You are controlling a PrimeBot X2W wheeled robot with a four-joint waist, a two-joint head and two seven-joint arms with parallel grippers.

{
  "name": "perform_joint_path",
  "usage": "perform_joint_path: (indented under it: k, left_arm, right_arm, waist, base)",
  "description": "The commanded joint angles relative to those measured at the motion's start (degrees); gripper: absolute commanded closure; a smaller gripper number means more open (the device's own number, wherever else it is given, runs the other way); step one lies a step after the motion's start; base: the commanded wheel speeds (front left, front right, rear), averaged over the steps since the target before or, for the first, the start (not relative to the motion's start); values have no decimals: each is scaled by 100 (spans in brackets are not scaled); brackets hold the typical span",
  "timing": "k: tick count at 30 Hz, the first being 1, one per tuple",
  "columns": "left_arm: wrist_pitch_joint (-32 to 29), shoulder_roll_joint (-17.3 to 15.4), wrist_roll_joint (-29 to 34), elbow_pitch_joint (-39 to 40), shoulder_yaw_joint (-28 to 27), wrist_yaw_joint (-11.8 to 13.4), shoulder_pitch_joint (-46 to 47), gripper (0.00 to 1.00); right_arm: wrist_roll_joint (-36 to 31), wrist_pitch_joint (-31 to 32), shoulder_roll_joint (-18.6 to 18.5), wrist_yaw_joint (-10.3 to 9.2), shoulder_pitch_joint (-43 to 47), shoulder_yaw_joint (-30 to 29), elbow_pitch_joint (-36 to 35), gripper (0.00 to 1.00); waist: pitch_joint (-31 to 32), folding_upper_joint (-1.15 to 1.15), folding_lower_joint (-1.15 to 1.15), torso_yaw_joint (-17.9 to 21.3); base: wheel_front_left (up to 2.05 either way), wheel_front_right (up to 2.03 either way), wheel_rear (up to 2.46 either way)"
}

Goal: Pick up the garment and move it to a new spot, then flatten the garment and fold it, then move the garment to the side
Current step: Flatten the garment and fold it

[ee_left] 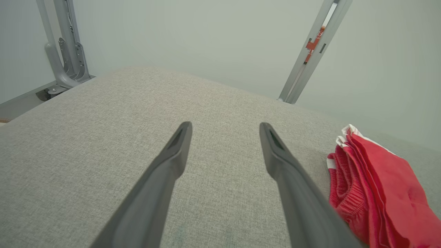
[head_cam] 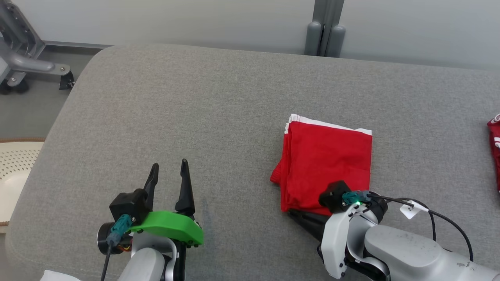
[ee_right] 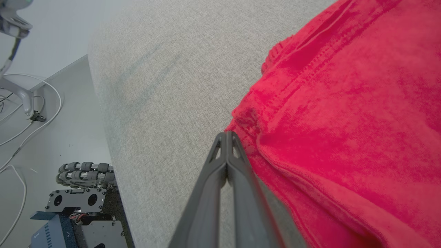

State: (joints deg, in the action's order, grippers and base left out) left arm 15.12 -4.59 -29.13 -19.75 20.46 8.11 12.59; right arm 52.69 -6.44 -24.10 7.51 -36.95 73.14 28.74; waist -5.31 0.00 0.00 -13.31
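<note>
Right gripper (ee_right: 227,135): both long fingers pressed together along their length, with nothing caught between them that we can see. Its tips touch the near-left corner of the garment (head_cam: 328,164), at the ribbed edge, low against the grey cushion (head_cam: 195,97).

Left gripper (head_cam: 169,164): fingers spread wide and empty, over bare cushion, well to the left of the garment.

Garment, condition: red with white trim along its far edge, folded into a compact stack and lying right of centre on the cushion. As we see it the stack is close to square (so we decline to name a long axis). The layered fold edges run near to far down its left side.

Second red item (head_cam: 495,148): at the cushion's right edge, cut off by the frame, well apart from the garment.

Governing relation: from the right fingertips the garment lies to the far right, in contact. The right arm is much the nearer of the two.

Our reading: folding looks done and the move to the side remains. Closed fingers at that corner suit a push or a slide under the stack, while a lift would need them opened first. We judge that pressing into the loose layered side risks rucking the folds.
</note>
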Motion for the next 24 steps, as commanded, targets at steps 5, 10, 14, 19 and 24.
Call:
perform_joint_path:
  k: [5, 10, 14, 19, 24]
  left_arm:
    - [-1, -71, -30, 0, -15, 47, -52, 0]
    - [0, -97, -56, 16, -27, 48, -113, 0]
    - [-1, -117, -49, 29, -20, 40, -150, 0]
    - [-3, -120, -53, -20, 13, 8, -121, 0]
    - [-2, -75, -34, -41, 0, -135, -46, 0]
  right_arm:
    - [26, -379, -11, -4, -169, 18, 8, 100]
    - [107, -728, -134, -4, -271, -114, -87, 100]
    - [76, -852, -198, -4, -218, -662, -138, 55]
    - [-270, -871, -166, -4, 168, -1781, -178, 0]
    - [-870, -871, 43, -4, 788, -3164, -258, 0]
  waist:
    - [91, 0, 0, 135]
    - [252, 0, 0, 319]
    - [374, 0, 0, 477]
    - [500, 0, 0, 658]
    - [572, 0, 0, 819]
  base:
    - [0, 0, 0]
    - [0, 0, 0]
    - [0, 0, 0]
    - [0, 0, 0]
    - [0, 0, 0]
